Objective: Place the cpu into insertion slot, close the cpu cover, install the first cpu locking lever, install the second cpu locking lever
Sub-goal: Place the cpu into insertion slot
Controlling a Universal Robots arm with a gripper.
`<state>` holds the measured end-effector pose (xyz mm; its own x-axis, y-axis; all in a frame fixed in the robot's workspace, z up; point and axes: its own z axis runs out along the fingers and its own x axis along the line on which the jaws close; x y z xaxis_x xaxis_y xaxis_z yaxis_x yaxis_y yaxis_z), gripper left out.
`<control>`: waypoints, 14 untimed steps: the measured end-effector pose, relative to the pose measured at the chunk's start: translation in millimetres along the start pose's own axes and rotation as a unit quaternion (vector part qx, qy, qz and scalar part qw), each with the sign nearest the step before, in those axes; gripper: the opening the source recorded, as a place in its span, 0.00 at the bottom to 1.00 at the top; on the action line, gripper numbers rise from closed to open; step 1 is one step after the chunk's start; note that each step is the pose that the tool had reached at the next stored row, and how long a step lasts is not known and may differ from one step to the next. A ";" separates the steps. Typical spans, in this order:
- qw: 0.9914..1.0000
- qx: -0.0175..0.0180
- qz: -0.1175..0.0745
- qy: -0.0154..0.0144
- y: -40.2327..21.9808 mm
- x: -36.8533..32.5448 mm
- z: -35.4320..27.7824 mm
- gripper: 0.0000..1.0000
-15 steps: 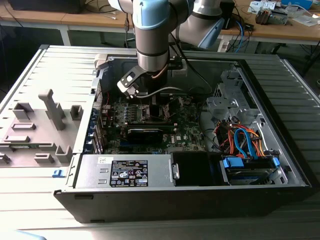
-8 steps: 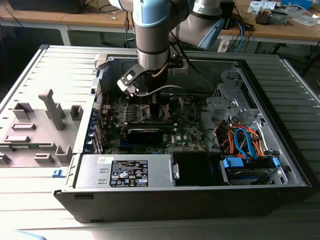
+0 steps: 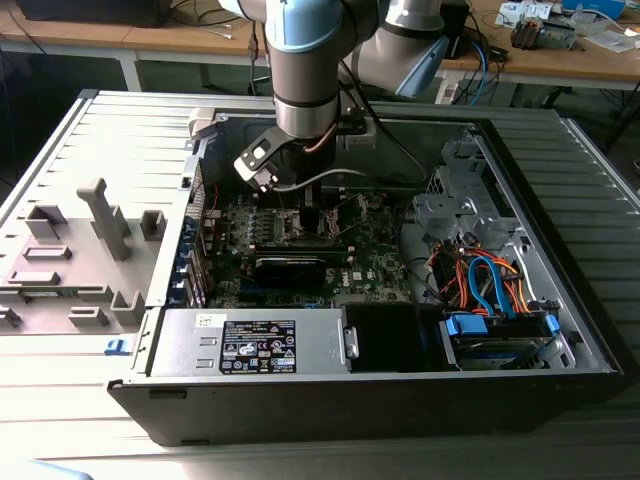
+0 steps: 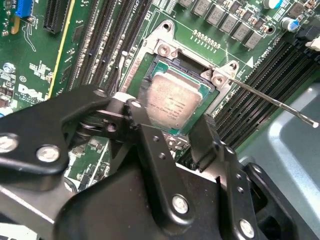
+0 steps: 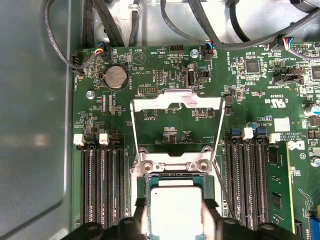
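The cpu (image 4: 172, 102) sits square over the insertion slot (image 4: 180, 64), its pale grey face up. From these angles it cannot be told whether it is fully seated or just above the slot. The gripper (image 4: 172, 122) has its black fingers (image 4: 139, 116) about half open at two opposite edges of the cpu, not yet holding it. The first wrist view shows the same, with the cpu (image 5: 177, 210) between the two fingers (image 5: 212, 222). Beyond the slot's hinge end the cpu cover (image 5: 176, 100) stands swung open, a thin silver frame with the green board (image 5: 250, 100) showing through its cut-out. A thin metal lever (image 4: 272, 100) juts out from the slot's corner, raised clear of the board. Long black memory slots (image 5: 100, 185) run on both sides of the slot, and a round coin battery (image 5: 115, 77) lies farther off. In the exterior view the arm reaches down into the open computer case (image 3: 560, 200), with the gripper (image 3: 310, 215) low over the board.
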<state>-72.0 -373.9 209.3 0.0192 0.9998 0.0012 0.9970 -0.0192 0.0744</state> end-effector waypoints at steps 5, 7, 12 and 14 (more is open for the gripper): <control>1.000 0.000 0.000 0.000 0.3 -1.7 -2.1 0.22; 1.000 0.000 0.000 0.000 0.2 -5.7 -1.0 0.11; 1.000 0.001 0.000 0.000 0.1 -8.8 0.9 0.11; 1.000 0.002 0.000 0.000 0.2 -8.8 2.8 0.11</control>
<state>-71.8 -382.8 206.5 0.0191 0.9998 0.0013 0.9973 -0.0192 0.0710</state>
